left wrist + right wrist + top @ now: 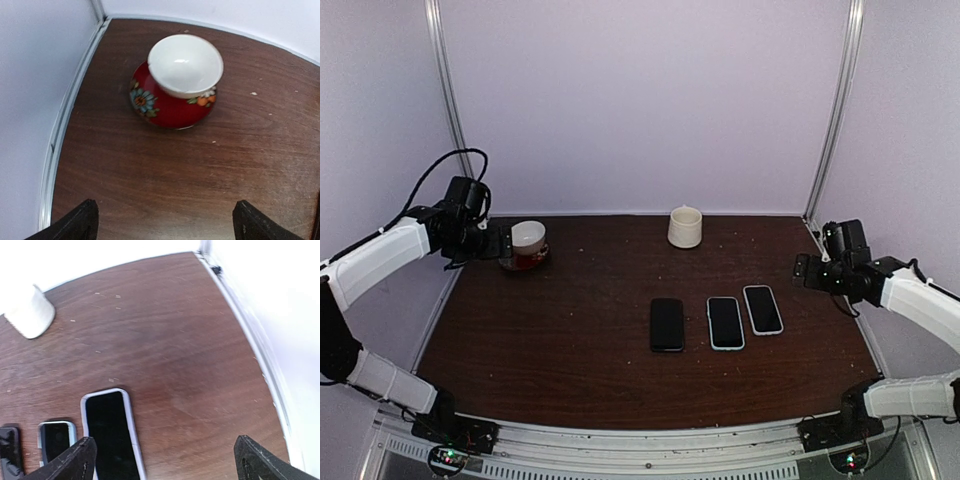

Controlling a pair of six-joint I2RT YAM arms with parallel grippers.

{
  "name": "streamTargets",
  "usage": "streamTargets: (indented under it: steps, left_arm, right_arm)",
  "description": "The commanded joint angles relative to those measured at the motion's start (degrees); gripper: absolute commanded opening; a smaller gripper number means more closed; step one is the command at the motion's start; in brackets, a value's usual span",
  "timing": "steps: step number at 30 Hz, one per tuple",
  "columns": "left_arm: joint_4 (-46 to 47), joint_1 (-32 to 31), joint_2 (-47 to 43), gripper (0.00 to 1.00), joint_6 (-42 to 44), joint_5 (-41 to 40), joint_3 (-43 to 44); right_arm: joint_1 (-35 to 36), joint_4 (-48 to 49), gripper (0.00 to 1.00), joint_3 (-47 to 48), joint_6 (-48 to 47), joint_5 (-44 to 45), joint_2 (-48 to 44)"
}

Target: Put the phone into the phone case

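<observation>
1. Three phone-shaped pieces lie flat in a row on the counter (570, 340), right of centre in the top view: a black slab (667, 324), a middle slab (725, 322) with a pale rim, and a white-rimmed slab (763, 309). All show dark faces. I cannot tell which is the bare phone and which is the case.
2. They sit just beside one another without touching, long sides roughly parallel. The white-rimmed slab sits a little higher in the frame than the other two.
3. In my right wrist view the white-rimmed slab fills the lower left. The middle slab and a corner of the black slab are cut off at the bottom-left edge.
4. My right tool (802, 270) hovers at the right side of the top view, over the counter's right edge. It is near the row but apart from it. Its fingers (75, 460) are spread wide with nothing between them.
5. My left tool (503, 243) is at the upper left of the counter, well apart from the row. It is also spread wide and empty.
6. Just in front of the left tool, a white bowl (185, 62) rests tilted on top of a red flowered bowl (167, 107).
7. A cream cup (685, 227) stands upright at the top centre of the counter, near the back wall.
</observation>
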Motion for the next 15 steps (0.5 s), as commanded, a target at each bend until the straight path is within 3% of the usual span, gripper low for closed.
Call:
streamTargets:
  steps: [1,15]
  left_arm:
    - [-2.2,4.1,0.4,0.98,-6.6,2.4,-3.7]
    - [-1.3,4.2,3.0,0.98,-5.0,1.6,-4.5]
  right_arm:
    - [-1.1,8.6,0.99,-5.6,-1.3,2.5,-3.9]
    - [-1.1,13.0,0.99,-8.7,-1.6,2.9,-1.1]
